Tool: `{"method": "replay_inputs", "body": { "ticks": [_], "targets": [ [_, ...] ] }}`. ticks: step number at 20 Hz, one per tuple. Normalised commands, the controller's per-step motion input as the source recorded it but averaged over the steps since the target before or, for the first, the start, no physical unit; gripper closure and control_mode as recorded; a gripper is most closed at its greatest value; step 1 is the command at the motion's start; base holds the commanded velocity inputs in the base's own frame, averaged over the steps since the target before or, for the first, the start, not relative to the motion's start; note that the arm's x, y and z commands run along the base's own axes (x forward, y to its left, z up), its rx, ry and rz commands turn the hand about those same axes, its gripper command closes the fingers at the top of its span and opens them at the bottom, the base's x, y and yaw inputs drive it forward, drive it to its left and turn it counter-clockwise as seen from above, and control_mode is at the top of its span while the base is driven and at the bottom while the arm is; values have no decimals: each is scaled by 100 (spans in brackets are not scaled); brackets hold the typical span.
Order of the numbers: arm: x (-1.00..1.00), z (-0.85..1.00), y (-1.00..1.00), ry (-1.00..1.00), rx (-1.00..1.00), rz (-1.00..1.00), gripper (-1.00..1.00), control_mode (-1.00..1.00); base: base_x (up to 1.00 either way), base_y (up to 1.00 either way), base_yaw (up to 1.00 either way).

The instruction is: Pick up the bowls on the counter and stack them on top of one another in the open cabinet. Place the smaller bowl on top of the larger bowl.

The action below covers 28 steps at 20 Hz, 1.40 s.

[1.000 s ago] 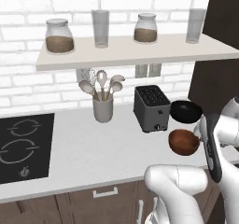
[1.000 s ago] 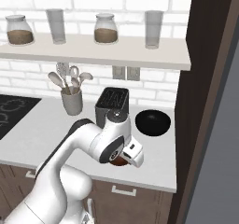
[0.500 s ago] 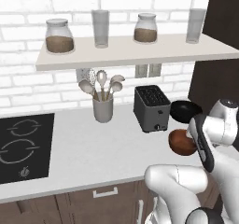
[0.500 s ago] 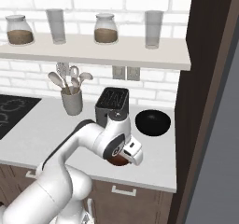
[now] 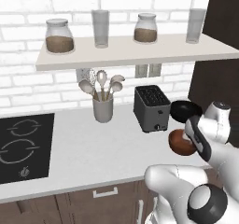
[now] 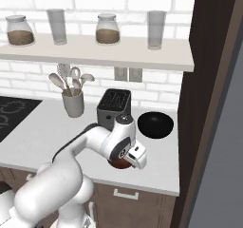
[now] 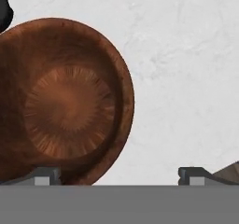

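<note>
The reddish-brown smaller bowl (image 7: 60, 101) sits on the pale counter (image 7: 186, 55) in front of the toaster's right side, and it shows as well at the counter's right end (image 5: 178, 143). My gripper (image 7: 119, 176) hangs open just over it. One fingertip (image 7: 44, 175) is above the bowl's inside and the other (image 7: 193, 174) is above bare counter, so the rim lies between them. The glossy black larger bowl (image 6: 155, 125) rests behind it, near the dark tall panel. The open cabinet, a beige shelf board (image 5: 140, 52), runs above.
A dark toaster (image 5: 151, 107) stands left of the bowls, and a utensil holder (image 5: 103, 107) stands further left. The black cooktop (image 5: 23, 146) is at the far left. Two jars and two glasses stand on the shelf, with gaps between them. The counter's front edge is close to the brown bowl.
My hand has crept slightly left and settled over the brown bowl while the wrist joint swung up. Both bowls have stayed in place.
</note>
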Motion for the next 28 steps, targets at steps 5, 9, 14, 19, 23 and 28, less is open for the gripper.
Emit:
{"method": "replay_inputs", "body": {
  "ticks": [5, 9, 14, 19, 23, 28],
  "targets": [
    [14, -23, -11, 0, 7, 0, -100, -100, 0, 0, 0],
    [21, -15, 0, 0, 0, 0, -100, -100, 0, 0, 0],
    [18, -14, 0, 0, 0, 0, -100, -100, 0, 0, 0],
    [1, -19, 0, 0, 0, 0, 100, -100, 0, 0, 0],
    [0, -4, 0, 0, 0, 0, 100, -100, 0, 0, 0],
    [0, 0, 0, 0, 0, 0, 100, -100, 0, 0, 0]
  ]
}}
